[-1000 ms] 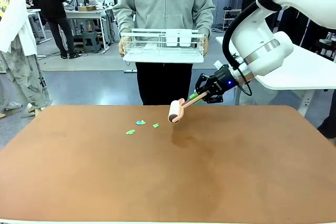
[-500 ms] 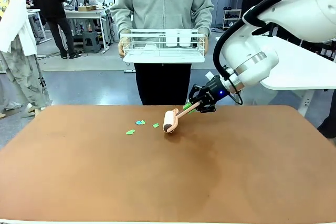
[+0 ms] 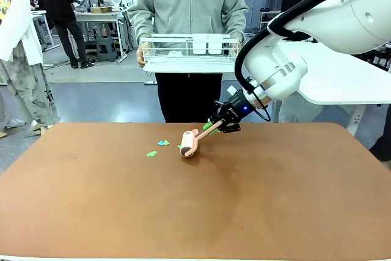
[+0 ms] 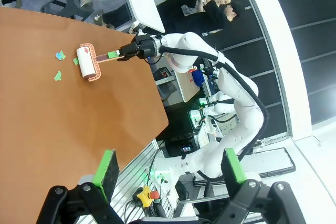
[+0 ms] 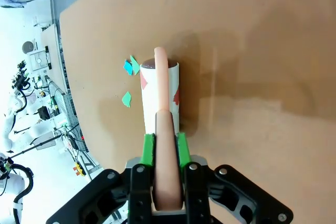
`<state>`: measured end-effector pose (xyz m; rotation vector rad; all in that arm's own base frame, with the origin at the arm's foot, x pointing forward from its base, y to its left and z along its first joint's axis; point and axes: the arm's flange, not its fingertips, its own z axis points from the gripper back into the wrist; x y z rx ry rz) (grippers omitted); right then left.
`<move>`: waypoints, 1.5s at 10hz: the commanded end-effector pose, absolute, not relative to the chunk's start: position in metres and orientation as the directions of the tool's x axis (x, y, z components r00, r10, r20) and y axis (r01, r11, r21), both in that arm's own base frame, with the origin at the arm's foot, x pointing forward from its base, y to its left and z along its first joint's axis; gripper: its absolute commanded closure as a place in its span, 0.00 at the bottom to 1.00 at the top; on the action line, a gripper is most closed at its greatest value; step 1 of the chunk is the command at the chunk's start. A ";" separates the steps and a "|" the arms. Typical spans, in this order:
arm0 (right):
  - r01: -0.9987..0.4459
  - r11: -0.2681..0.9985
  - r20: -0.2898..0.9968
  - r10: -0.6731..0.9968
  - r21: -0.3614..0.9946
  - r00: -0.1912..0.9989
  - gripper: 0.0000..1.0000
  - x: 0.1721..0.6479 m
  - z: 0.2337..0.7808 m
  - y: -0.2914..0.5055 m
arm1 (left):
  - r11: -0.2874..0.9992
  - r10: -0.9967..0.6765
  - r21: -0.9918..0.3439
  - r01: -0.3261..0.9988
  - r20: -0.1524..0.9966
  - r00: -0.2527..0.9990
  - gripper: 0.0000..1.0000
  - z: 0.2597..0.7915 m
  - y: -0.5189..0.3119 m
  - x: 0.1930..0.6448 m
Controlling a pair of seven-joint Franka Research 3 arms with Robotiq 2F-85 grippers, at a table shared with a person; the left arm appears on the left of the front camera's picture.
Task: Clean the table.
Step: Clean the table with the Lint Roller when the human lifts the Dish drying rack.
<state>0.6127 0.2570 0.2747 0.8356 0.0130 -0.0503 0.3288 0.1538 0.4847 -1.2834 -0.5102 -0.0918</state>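
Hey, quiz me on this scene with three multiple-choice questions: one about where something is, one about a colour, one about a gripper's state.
1. Where is the lint roller? A on the table beside the green scraps; B at its near edge; C raised high above it.
2. What colour is the roller's handle? A blue; B black; C pale pink.
3. How is the right gripper? A open, empty; B shut on the roller's handle; C shut on nothing.
Answers: 1 A, it sits next to the scraps; 2 C, it looks pink in the right wrist view; 3 B, both pads clamp it.
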 end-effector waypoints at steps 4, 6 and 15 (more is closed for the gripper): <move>0.078 0.739 -0.157 0.038 0.669 0.987 0.79 0.601 0.228 0.320 | 0.276 0.219 -0.890 0.364 0.426 0.878 0.00 0.487 0.154 0.327; 0.083 0.750 -0.197 0.064 0.656 0.978 0.79 0.597 0.221 0.340 | 0.276 0.219 -0.890 0.364 0.426 0.878 0.00 0.487 0.154 0.327; 0.000 0.814 -0.227 0.162 0.581 0.960 0.79 0.581 0.208 0.410 | 0.276 0.219 -0.890 0.364 0.426 0.878 0.00 0.487 0.154 0.327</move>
